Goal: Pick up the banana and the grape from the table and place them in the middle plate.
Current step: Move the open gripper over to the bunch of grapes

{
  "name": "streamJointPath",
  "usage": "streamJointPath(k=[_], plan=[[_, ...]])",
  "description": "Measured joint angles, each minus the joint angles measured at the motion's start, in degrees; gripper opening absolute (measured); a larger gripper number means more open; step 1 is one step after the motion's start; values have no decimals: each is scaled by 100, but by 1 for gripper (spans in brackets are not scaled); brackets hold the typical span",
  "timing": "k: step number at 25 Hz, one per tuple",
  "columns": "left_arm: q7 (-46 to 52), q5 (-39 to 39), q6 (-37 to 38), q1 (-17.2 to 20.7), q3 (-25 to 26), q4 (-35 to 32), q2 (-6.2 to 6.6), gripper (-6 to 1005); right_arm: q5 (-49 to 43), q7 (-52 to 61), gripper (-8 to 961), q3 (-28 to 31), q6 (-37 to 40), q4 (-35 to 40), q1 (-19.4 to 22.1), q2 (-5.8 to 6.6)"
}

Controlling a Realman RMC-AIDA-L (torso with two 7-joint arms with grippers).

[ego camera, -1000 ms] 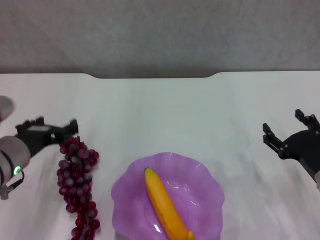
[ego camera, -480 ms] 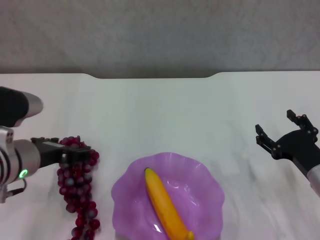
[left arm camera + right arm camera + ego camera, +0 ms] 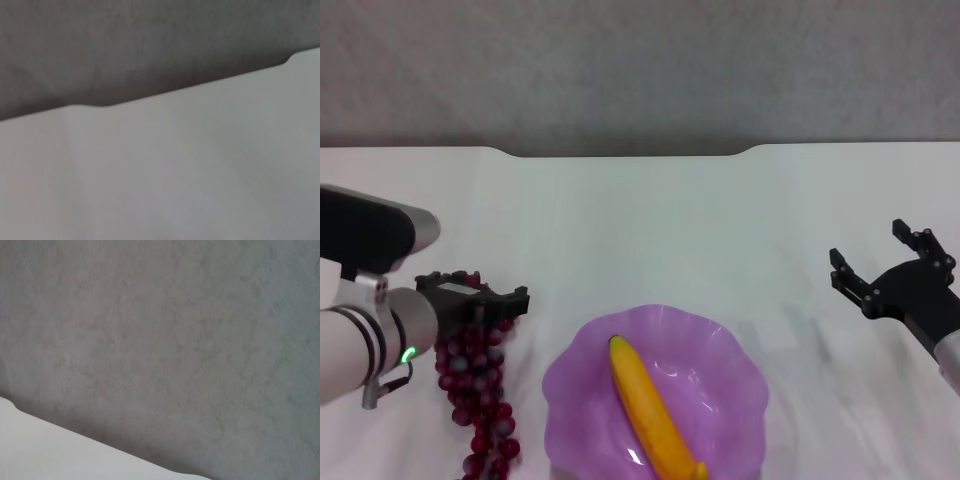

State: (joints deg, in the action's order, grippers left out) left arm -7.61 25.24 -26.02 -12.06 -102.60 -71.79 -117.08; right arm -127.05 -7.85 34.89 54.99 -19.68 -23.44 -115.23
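The left tool (image 3: 480, 303) sits over the upper part of the one bunch of grape (image 3: 472, 390), its dark fingers (image 3: 510, 297) spread to either side of the top berries; whether they press the fruit cannot be told. The bunch lies on the desk (image 3: 650, 220), just left of the single middle plate (image 3: 720, 350). One banana (image 3: 650, 415) lies in that plate. The right tool (image 3: 885, 270) hangs released, well apart at the desk's right.

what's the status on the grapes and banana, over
Left gripper over top of the grape, grip unclear. Right gripper open, idle at right. Banana in the middle plate. Nothing blocking.
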Motion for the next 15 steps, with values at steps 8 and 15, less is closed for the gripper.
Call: streamJointPath(k=[8, 15], plan=[[3, 1, 536, -27, -194, 415, -8, 894, 6, 10, 881, 0, 32, -7, 7, -2], [2, 2, 1318, -24, -296, 907, -8, 891, -2, 10, 881, 0, 36, -22, 10, 2]])
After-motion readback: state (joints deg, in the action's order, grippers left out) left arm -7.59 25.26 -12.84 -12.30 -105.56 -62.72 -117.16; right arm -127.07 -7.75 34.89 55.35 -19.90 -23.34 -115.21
